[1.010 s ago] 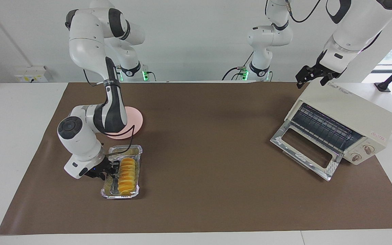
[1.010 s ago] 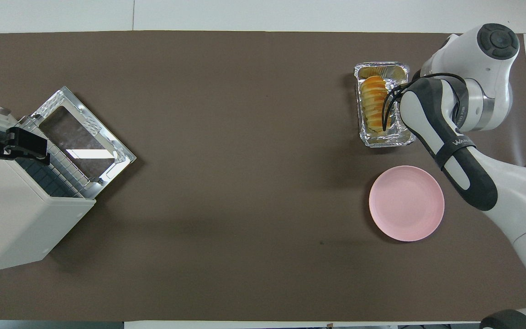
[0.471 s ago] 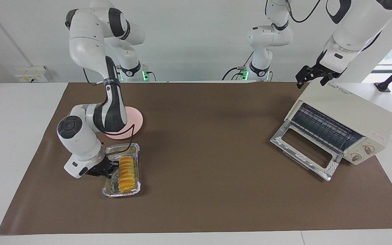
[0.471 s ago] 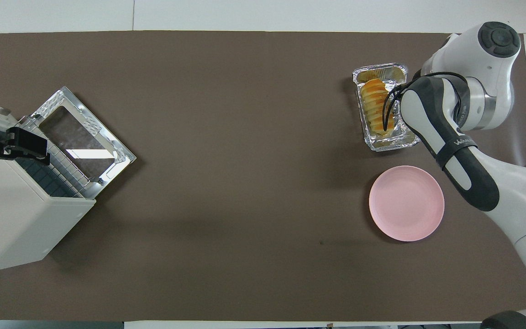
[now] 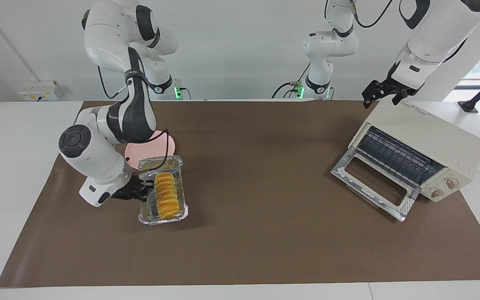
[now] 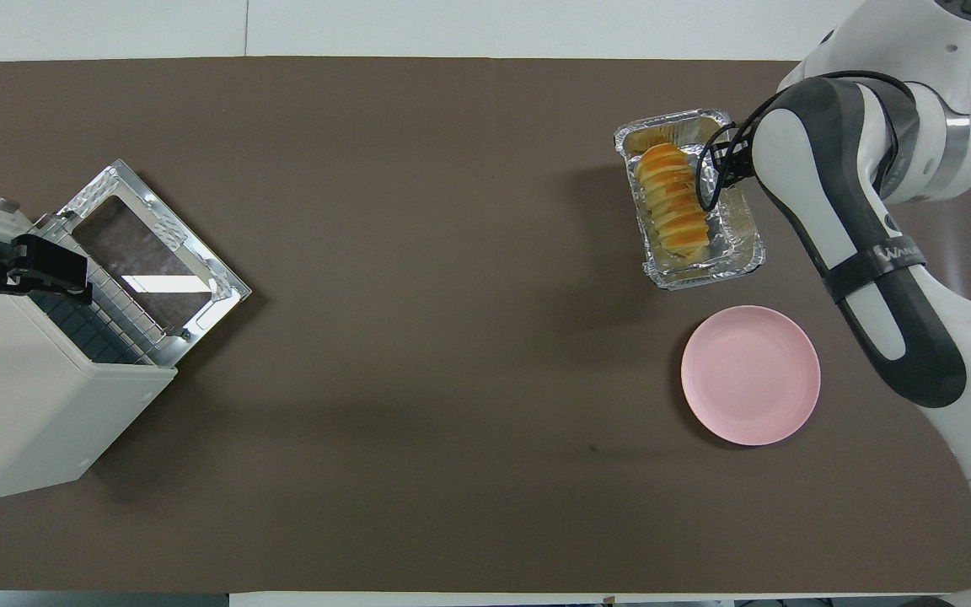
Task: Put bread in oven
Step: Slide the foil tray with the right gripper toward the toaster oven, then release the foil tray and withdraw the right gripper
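Note:
The golden-yellow ridged bread point(image 5: 167, 196) lies in a silver foil tray point(image 5: 163, 218). My right gripper point(image 5: 144, 192) is shut on the tray's long rim and holds tray and bread a little above the brown mat, slightly tilted. In the overhead view the bread point(image 6: 671, 202) and the tray point(image 6: 709, 274) show beside the right arm, which hides the gripper. The cream-white oven point(image 5: 427, 137) stands at the left arm's end, its glass door point(image 5: 373, 185) dropped open and the wire rack showing. My left gripper point(image 5: 383, 93) is open and waits over the oven's top edge.
A pink round plate point(image 5: 163, 143) lies on the mat nearer to the robots than the tray, partly hidden by the right arm; it also shows in the overhead view point(image 6: 751, 375). The oven point(image 6: 22, 413) and its open door point(image 6: 148, 244) sit angled on the mat.
My right gripper has lifted the foil tray with the bread off the mat and carried it a little toward the oven's end. The left arm has not moved.

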Controlling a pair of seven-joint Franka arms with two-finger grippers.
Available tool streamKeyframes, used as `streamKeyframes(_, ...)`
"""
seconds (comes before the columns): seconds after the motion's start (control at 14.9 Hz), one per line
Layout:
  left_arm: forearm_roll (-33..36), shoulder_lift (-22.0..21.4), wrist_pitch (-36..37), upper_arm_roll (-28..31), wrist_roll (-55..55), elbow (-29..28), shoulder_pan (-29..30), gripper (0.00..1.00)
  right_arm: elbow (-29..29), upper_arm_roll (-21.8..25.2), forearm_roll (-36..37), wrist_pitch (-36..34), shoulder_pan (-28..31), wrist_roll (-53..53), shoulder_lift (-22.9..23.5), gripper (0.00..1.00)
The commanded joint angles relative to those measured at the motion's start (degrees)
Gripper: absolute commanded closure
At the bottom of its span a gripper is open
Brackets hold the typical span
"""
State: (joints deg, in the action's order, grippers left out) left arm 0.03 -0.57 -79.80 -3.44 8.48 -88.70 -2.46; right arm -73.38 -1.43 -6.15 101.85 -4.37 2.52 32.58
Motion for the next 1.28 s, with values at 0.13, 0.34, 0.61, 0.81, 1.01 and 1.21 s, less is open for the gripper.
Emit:
streamKeyframes(0.13,-1.2,-1.8,-1.1,0.1,-0.2,-2.2,0.4,0.0,1.7,-0.1,-1.2,-1.5,-11.3,-18.6,-0.6,1.0)
streamKeyframes(0.34,-1.2,-1.8,-1.1,0.1,-0.2,-2.2,0.4,0.0,-0.1,-0.1,-1.3,2.4,-17.8,-24.6,-0.7,1.0)
streamKeyframes(0.61,-1.2,-1.8,-1.1,0.1,-0.2,-2.2,0.4,0.0,-7.2,-0.1,-1.4,11.8,-22.7,-26.9,-1.0,1.0)
streamKeyframes(0.81,-1.2,-1.8,-1.1,0.1,-0.2,-2.2,0.4,0.0,-15.4,-0.1,-1.6,20.5,-26.0,-30.8,-2.1,1.0)
streamKeyframes(1.01,-1.2,-1.8,-1.1,0.1,-0.2,-2.1,0.4,0.0,-21.3,-0.2,-2.6,26.7,-26.3,-31.6,-3.7,1.0)
streamKeyframes(1.21,-1.2,-1.8,-1.1,0.1,-0.2,-2.2,0.4,0.0,-22.2,-0.2,-3.5,27.4,-26.2,-31.9,-4.0,1.0)
